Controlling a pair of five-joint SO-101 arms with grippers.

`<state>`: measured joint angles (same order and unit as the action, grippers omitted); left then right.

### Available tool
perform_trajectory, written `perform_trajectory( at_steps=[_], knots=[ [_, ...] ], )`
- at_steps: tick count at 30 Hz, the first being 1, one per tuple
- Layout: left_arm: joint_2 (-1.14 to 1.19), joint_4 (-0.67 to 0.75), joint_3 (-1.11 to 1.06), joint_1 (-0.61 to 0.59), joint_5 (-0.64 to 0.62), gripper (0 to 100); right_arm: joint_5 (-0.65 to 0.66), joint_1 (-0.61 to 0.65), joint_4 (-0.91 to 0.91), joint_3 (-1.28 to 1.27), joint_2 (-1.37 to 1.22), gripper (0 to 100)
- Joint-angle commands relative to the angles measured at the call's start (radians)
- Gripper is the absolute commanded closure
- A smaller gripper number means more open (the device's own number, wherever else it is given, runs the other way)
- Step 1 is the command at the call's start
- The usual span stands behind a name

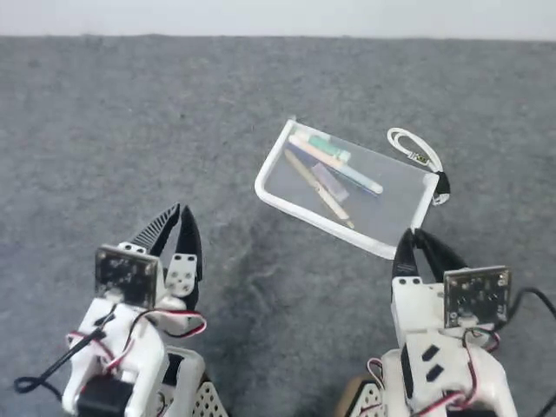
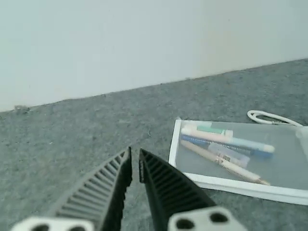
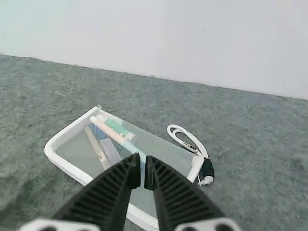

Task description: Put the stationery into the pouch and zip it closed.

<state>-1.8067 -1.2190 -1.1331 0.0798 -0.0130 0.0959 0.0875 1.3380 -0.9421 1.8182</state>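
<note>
**Plastic pouch is lying just beyond the right pincer**

We are looking at the pouch [image 1: 395, 204], clear with a white rim, which is lying flat on the grey table [image 1: 130, 113], right of centre. Its long axis is running from far left to near right. The stationery [image 1: 334, 169], pens and some smaller pieces, is already lying inside, bunched toward the far left end. The black zip pull [image 1: 442, 186] is sitting at the pouch's right end, with a white cord loop [image 1: 410, 143] trailing off on the far side. We are not able to tell whether the zip is fully drawn.

The right pincer [image 1: 416, 236] is hanging just on the near side of the pouch's near right corner, pointing toward it. Its jaws are standing all but together, a thin slit between them, and holding nothing. The zip pull is lying a little farther off and to its right. The left pincer [image 1: 182, 211] is hanging well apart to the left of the pouch, likewise nearly closed and empty.

We are judging the right arm the nearer one for any work at the pull. The left would be crossing rightward to steady the far left end.
</note>
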Motion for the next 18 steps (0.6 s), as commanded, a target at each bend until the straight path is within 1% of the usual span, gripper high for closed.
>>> perform_trajectory(
  at_steps=[1,10,14,18],
  knots=[
    [-0.017,0.064,-0.03,-0.005,0.008,98,0.018,-0.004,-0.047,-0.02,-0.002,99.3],
    [-0.017,0.192,-0.185,-0.005,0.008,98,0.018,-0.004,-0.059,-0.114,-0.002,99.3],
    [-0.017,0.249,-0.243,-0.005,0.008,98,0.018,-0.005,-0.142,-0.209,-0.002,99.3],
    [-0.017,0.253,-0.265,-0.005,0.008,98,0.018,-0.005,-0.209,-0.333,-0.002,99.3]
  ],
)
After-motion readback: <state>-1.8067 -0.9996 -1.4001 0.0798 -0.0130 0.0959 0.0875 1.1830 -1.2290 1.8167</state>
